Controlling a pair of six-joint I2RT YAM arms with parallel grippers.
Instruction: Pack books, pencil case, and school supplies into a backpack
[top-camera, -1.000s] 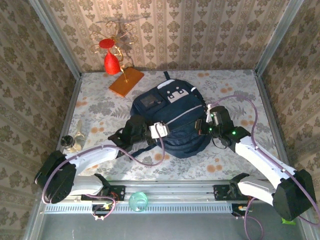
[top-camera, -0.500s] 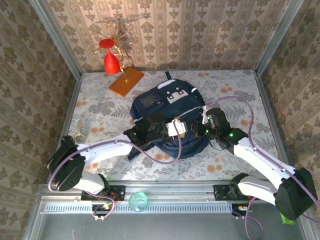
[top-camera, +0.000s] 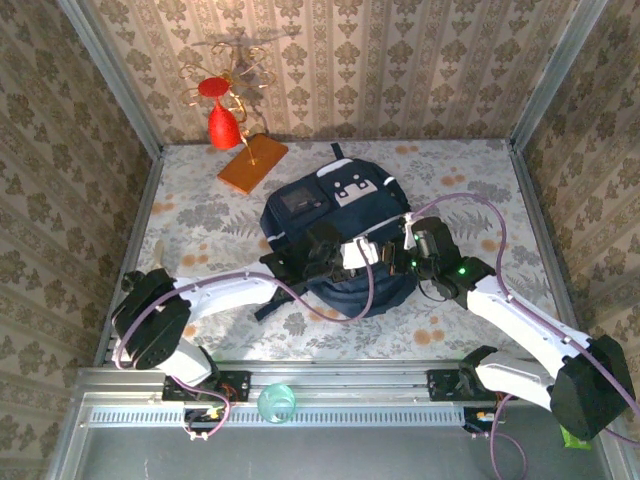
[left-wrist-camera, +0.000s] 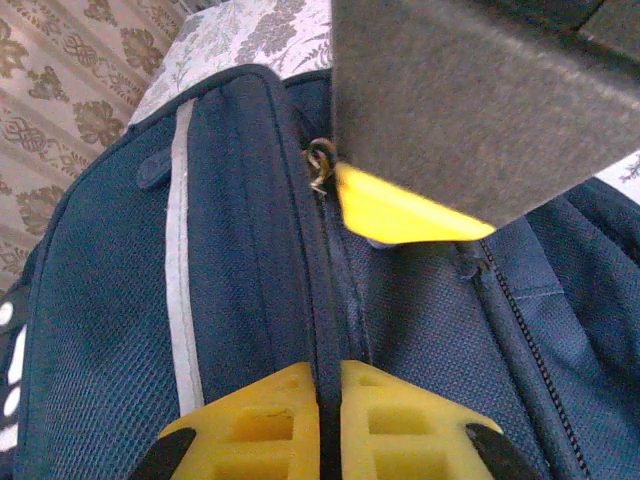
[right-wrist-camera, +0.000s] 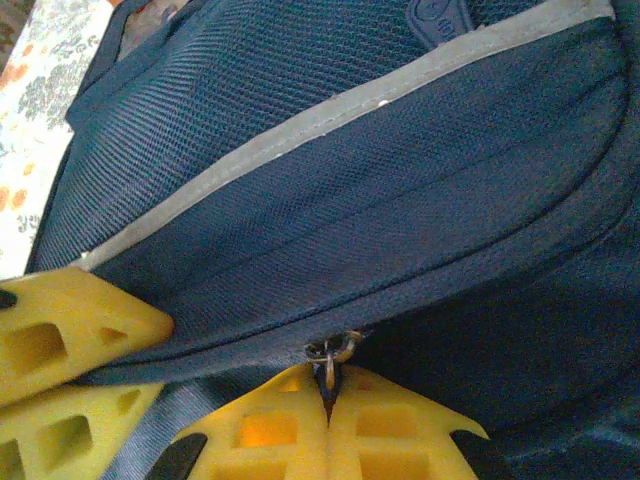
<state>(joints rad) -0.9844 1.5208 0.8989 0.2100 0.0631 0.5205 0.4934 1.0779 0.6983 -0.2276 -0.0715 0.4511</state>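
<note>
One backpack (top-camera: 362, 208), one orange slab (top-camera: 252, 163)

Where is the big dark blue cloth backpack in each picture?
Top external: the navy-blue fabric backpack lies in the middle of the flowery tablecloth.
Left wrist: the backpack spreads from the left edge across, with tablecloth at the top.
Right wrist: the backpack runs across the picture, with tablecloth at the top-left.
Shared landmark: the tablecloth; the wrist views also share the small metal zipper ring.

Backpack (top-camera: 292, 222) on table (top-camera: 470, 190), slab (top-camera: 252, 163) behind-left (left tool (left-wrist-camera: 320, 378), right tool (right-wrist-camera: 328, 388) on backpack)
</note>
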